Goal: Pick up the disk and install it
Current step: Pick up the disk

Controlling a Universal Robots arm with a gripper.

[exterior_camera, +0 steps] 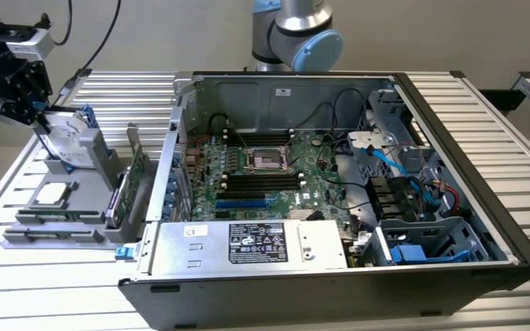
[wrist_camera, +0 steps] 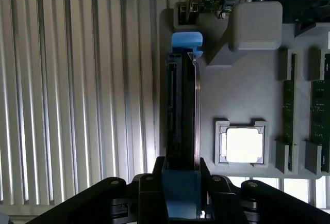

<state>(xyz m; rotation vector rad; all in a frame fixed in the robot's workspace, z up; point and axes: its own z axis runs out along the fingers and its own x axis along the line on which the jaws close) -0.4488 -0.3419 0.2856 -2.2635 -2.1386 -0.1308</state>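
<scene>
The disk (exterior_camera: 63, 140), silver with a white label and a blue carrier, stands on edge, tilted, at the back of the grey parts holder (exterior_camera: 52, 233) on the exterior view's left. My gripper (exterior_camera: 33, 112) comes down on its top edge. In the wrist view the disk (wrist_camera: 181, 105) runs edge-on straight out from my gripper (wrist_camera: 181, 195), and the two dark fingers (wrist_camera: 148, 193) press on either side of the blue carrier. The open computer case (exterior_camera: 339, 172) lies to the exterior view's right of the holder.
On the grey holder (wrist_camera: 237, 95) rest a square silver CPU chip (wrist_camera: 242, 145), memory sticks (wrist_camera: 289, 115) and an upright green card (exterior_camera: 136, 181). Inside the case are the motherboard (exterior_camera: 260, 172), the power supply (exterior_camera: 246, 245) and a drive cage with blue parts (exterior_camera: 430, 241). The table is slatted aluminium.
</scene>
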